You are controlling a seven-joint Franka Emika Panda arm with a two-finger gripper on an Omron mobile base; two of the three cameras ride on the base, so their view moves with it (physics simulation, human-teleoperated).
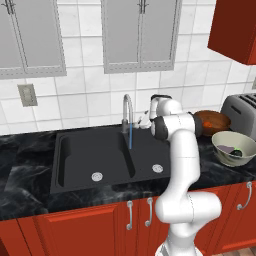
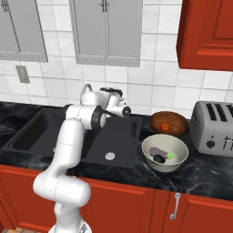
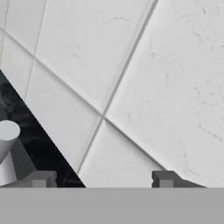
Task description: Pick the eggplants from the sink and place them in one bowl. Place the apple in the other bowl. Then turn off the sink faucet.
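The gripper (image 3: 101, 180), its jaws standing apart with nothing between them, faces the white tiled wall (image 3: 153, 78) just beside the sink faucet (image 1: 127, 112), whose silver base sits at the gripper's left in the hand view and which runs a blue stream into the sink (image 1: 90, 155). On the worktop (image 2: 205, 170) stand two bowls: the pale bowl (image 2: 164, 152) holds two eggplants (image 2: 158, 151), the brown bowl (image 2: 169, 123) one apple (image 2: 165, 126).

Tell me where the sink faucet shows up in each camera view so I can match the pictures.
Left base view: the sink faucet stands at centre, behind the sink's divider, water running from its spout.
Right base view: its arch peeks out left of centre, behind the arm.
Hand view: a grey cylinder at lower left may be part of it; I cannot tell.
Shared landmark: the sink.
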